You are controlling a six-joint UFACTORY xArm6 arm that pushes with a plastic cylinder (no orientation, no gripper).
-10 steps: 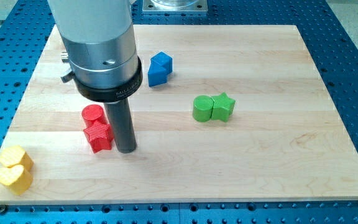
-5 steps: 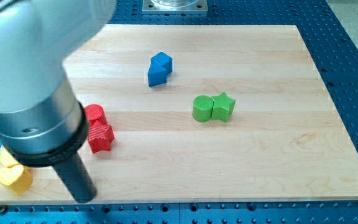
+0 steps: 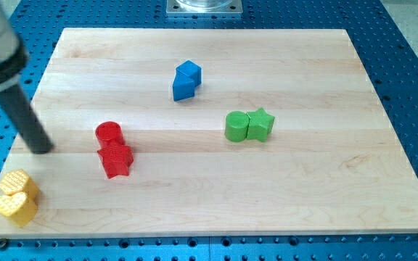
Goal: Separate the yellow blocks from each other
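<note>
End effector: my tip (image 3: pixel 43 148) is the bare lower end of a straight dark rod; it has nothing that spreads or presses together, and it holds nothing.
Tip contact: it stands on the bench (image 3: pixel 216 196) near the view's left edge, touching no block.
Tip to yellow blocks: the two yellow blocks lie at about 7 o'clock from my tip, near but apart from it.
Upper yellow block (image 3: pixel 17 183): sits in the bench's corner at the view's bottom left; its shape looks many-sided, though I cannot tell exactly which.
Lower yellow block (image 3: pixel 17 207): lies at 6 o'clock from the upper yellow block and touches it, so the pair is together; it looks heart-shaped, though I cannot tell for sure.
Red cylinder (image 3: pixel 109 134): lies at about 2 o'clock from my tip, near it but apart.
Red star (image 3: pixel 115 159): lies at about 4 o'clock from my tip, touching the red cylinder from below.
Blue block (image 3: pixel 186 80): an angular shape, well apart from my tip at about 2 o'clock, toward the view's top centre.
Green cylinder (image 3: pixel 236 125): well apart from my tip at about 3 o'clock, right of the bench's centre.
Green star (image 3: pixel 260 124): touches the green cylinder at its 3 o'clock side.
</note>
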